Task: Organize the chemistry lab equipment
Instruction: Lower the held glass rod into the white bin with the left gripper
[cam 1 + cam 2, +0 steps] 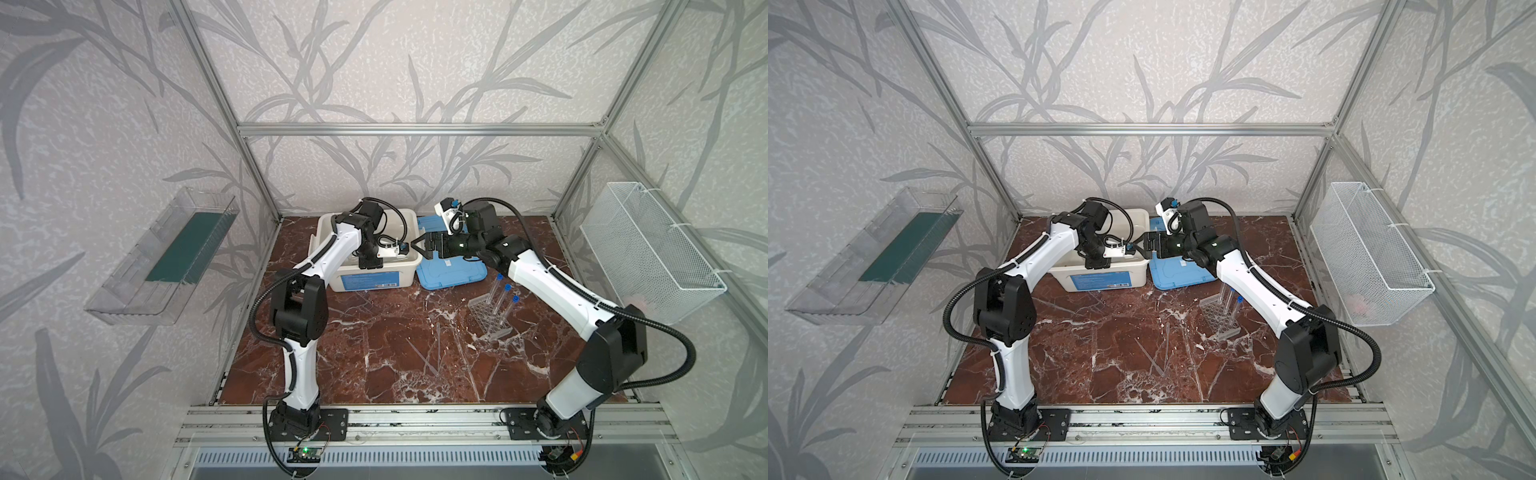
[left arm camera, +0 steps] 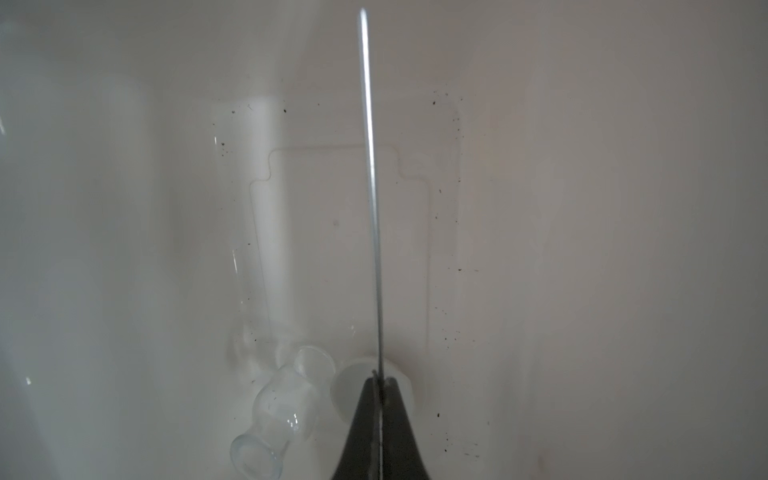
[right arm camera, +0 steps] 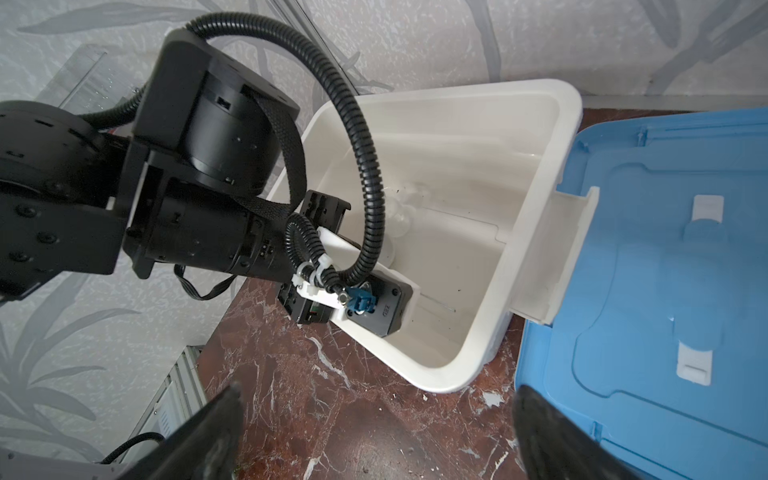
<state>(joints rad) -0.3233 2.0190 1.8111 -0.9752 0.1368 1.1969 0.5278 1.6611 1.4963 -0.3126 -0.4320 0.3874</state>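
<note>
My left gripper reaches down into the white tub and is shut on a thin clear pipette that sticks straight out from the jaws. On the tub floor beside the jaws, a small clear beaker lies on its side next to a small white round dish. My right gripper hangs open and empty over the table between the tub and its blue lid. Three blue-capped test tubes stand in the clear rack. Two more pipettes lie on the table in both top views.
The marble table carries the tub at the back and the blue lid flat beside it. A white wire basket hangs on the right wall and a clear shelf on the left wall. The two wrists are close together over the tub's right rim.
</note>
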